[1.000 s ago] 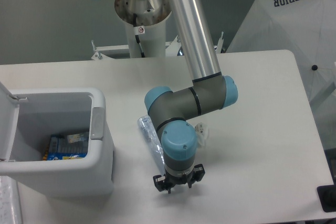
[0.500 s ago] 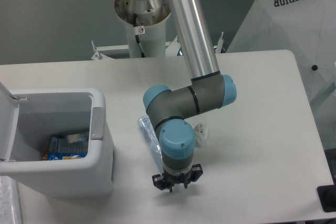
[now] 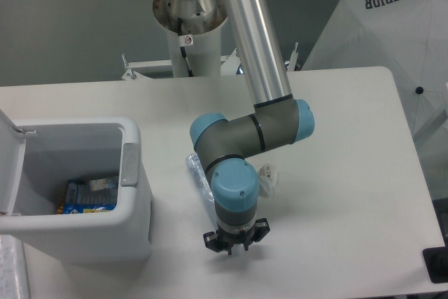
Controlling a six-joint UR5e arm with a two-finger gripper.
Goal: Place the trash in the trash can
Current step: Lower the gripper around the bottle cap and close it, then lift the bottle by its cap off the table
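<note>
The flattened clear plastic bottle (image 3: 198,178) lies on the white table, its lower end hidden under my wrist. A small crumpled white wad (image 3: 269,175) sits just right of the wrist. My gripper (image 3: 235,241) points straight down at the table, just past the bottle's near end. Its black fingers (image 3: 209,240) are spread apart, and I see nothing between them. The white trash can (image 3: 133,204) stands to the left with its lid (image 3: 10,166) swung open, a grey tab (image 3: 130,164) on its rim and a blue package (image 3: 89,196) inside.
The arm's base column (image 3: 190,40) rises at the back of the table. A white umbrella-like cover (image 3: 392,40) marked SUPERIOR stands beyond the right edge. A dark object (image 3: 437,265) sits at the lower right corner.
The wrist and gripper have drifted slightly left over the bottle's near end. The bottle has shifted slightly right; wad and trash can have not moved.
</note>
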